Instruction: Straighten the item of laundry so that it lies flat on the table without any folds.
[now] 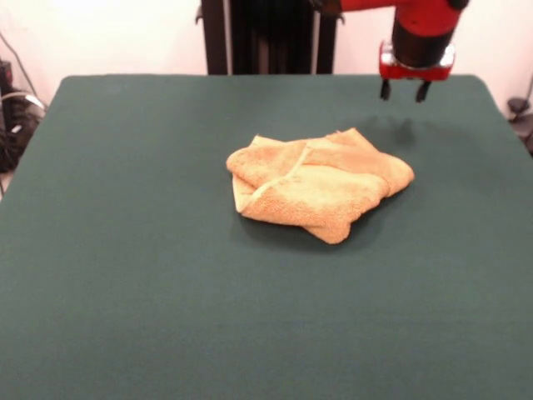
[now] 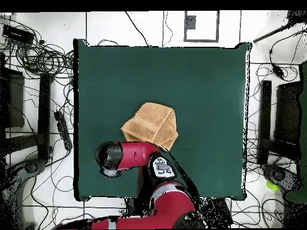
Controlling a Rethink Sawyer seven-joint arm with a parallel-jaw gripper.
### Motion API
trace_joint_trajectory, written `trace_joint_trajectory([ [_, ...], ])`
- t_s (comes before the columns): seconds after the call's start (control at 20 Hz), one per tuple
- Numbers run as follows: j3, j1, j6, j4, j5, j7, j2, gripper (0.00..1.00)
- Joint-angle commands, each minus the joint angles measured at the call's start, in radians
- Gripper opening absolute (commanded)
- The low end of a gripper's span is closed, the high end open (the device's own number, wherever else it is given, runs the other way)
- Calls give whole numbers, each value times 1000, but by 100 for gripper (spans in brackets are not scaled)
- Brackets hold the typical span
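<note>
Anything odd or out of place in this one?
Only the towel: it lies bunched mid-table, folded over itself in several layers with a paler hem showing, not flat. The gripper hangs above the far side, apart from it, holding nothing. No spill or damage shows.

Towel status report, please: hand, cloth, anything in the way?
Hand open, empty, above the table's far side. Towel bunched mid-table, folded over itself, not flat. Nothing in the way.

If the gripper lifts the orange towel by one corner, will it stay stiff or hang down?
The towel would probably hang limp: it already lies in soft overlapping folds. Its fuzzy terry surface should give the gripper a fair hold. On the felt-like table, a push would likely bunch it rather than slide it.
</note>
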State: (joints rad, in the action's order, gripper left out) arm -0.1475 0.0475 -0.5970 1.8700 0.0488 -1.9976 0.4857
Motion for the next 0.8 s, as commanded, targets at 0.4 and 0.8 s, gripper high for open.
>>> trace_joint_trajectory([
  [0.4, -76, -24, 23, -91, -86, -107, -25, 100],
  [0.8, -54, -17, 85, -235, -47, -68, -193, 100],
])
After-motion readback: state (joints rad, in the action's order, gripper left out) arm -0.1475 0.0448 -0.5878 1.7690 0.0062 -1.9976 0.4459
